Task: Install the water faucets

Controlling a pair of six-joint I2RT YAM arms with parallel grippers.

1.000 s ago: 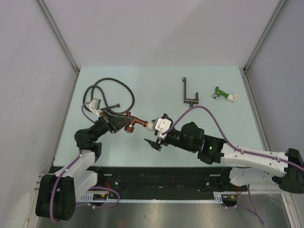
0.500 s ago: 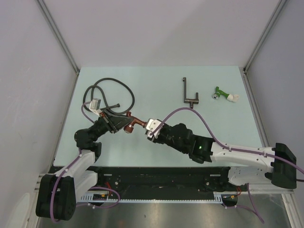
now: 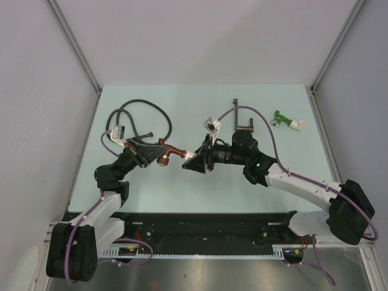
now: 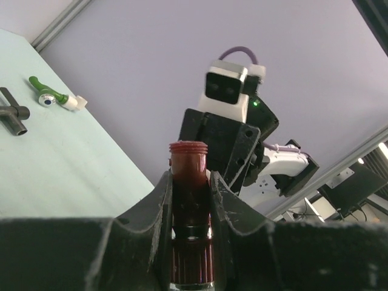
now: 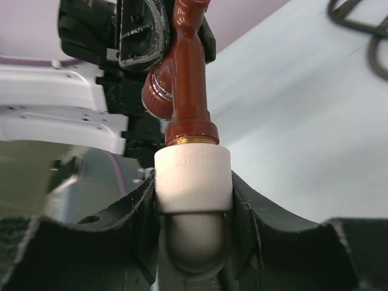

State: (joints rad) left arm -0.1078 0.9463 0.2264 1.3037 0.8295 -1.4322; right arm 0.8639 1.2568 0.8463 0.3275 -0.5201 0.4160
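Observation:
The reddish-brown water faucet [image 3: 171,154] is held in the air between both arms. My left gripper [image 3: 155,154] is shut on its ribbed body [image 4: 188,182], with the threaded end sticking out past the fingers. My right gripper [image 3: 190,160] is shut on the white elbow fitting [image 5: 193,176] at the faucet's other end, and the copper body [image 5: 189,79] rises from it. A green faucet [image 3: 284,119] with its own white fitting lies at the table's far right, also seen in the left wrist view [image 4: 56,97].
A coiled black hose [image 3: 143,117] lies at the back left, behind my left arm. A dark T-shaped handle piece [image 3: 241,119] lies at the back, left of the green faucet. The pale green table [image 3: 200,188] ends at grey walls on three sides.
My right gripper has closed on the white fitting and rolled its wrist over, its camera now on the far side. The left arm still holds the faucet, barely shifted.

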